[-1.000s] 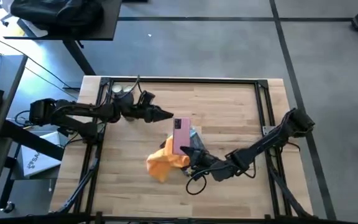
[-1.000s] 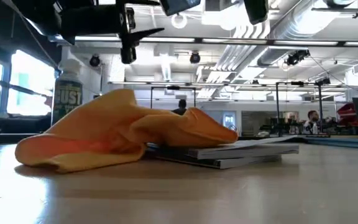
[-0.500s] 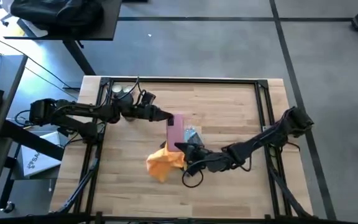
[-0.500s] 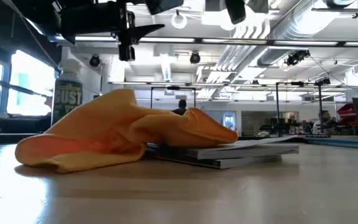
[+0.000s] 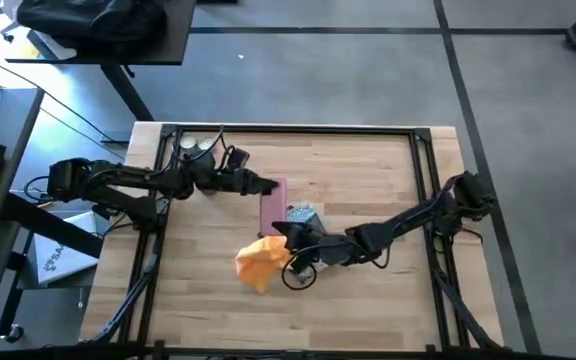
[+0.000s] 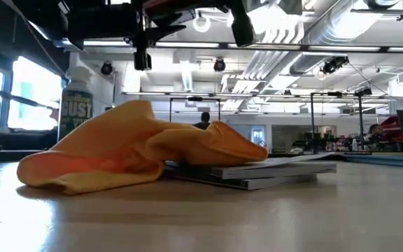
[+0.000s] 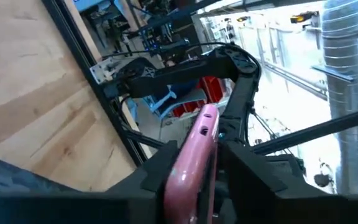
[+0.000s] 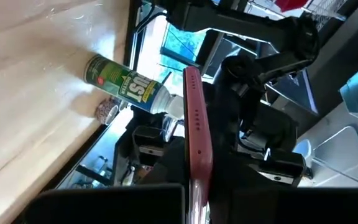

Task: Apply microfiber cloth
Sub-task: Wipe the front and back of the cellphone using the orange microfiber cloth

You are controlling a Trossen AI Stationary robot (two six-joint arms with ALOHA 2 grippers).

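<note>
Wooden planks make up the surface, framed by a dark rail and set on a grey floor in the high view. Near the middle of that frame, slightly toward the lower left, the cloth lies crumpled on the wood; in the low view the cloth fills the left and centre of the frame, draped partly over a flat packet. In the high view the packet shows just right of the phone, a pink slab held up off the wood between the two arms. The left claw reaches in from the left and grips the phone's upper end; its wrist view shows the phone clamped edge-on between dark fingers. The right claw comes in from the lower right and is closed on the phone's lower end, close above the cloth; its wrist view shows the phone edge-on, with a green spray can standing beyond at the surface's edge.
</note>
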